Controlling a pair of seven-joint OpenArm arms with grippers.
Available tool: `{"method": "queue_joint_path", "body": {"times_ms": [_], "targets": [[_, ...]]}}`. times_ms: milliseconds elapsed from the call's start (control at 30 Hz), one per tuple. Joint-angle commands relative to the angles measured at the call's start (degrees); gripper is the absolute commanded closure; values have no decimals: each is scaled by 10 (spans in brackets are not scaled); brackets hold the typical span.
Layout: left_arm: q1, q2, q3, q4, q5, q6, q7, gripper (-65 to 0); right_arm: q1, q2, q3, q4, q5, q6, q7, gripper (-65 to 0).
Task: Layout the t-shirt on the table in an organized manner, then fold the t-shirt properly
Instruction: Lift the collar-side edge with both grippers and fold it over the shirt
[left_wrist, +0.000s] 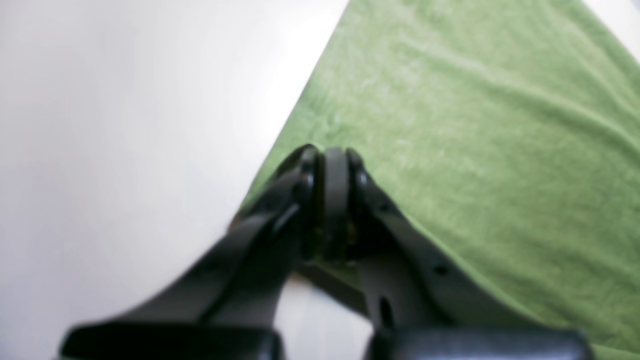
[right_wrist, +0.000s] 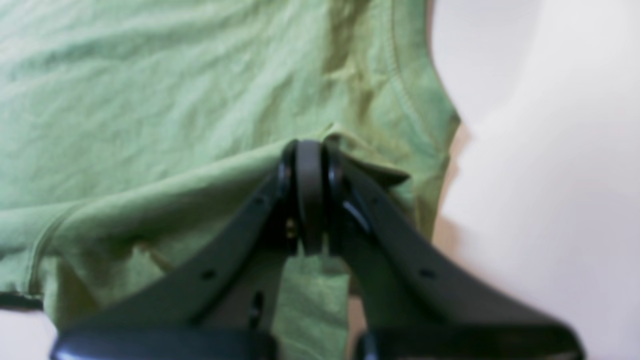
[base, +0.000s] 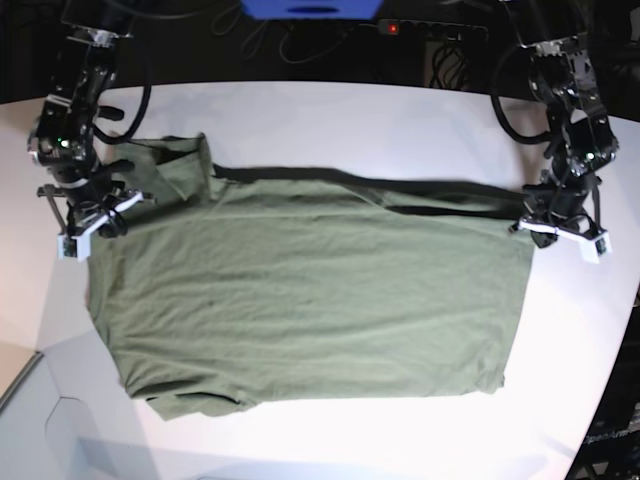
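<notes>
The left fingers (left_wrist: 335, 165) are pressed tightly together on the edge of the olive-green t-shirt (left_wrist: 475, 150), pinching fabric right where the cloth meets the white bench (left_wrist: 125, 150). The left wrist view is blurred, so the exact fold of cloth between the pads is hard to read. In the base view the left fingers (base: 555, 228) sit at the shirt's far corner on that view's right side, by the hem.

The right fingers (right_wrist: 310, 150) are likewise clamped shut on the t-shirt (right_wrist: 175, 100), holding a small raised ridge of fabric near a stitched sleeve edge; the cloth bunches into creases around the grip. In the base view the right fingers (base: 100, 215) are at the shoulder and sleeve area on that view's left side.

Between the two grips the t-shirt (base: 310, 300) lies spread broadly over the bench (base: 330, 120), lengthwise across the base view, mostly flat with light wrinkles. Its far edge is lifted slightly and casts a dark shadow line. One sleeve is folded near the far left; the near left corner is rumpled.
</notes>
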Motion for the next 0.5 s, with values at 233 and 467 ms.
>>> {"method": "queue_joint_path", "body": {"times_ms": [233,467], "targets": [[-16,-9,-4,-13,-2,-1,-15,0,36,23,2,-32,3,0,15,0],[-33,-6,-17,-15,-2,-1,-15,0,49,23,1,-32,3,0,16,0]]}}
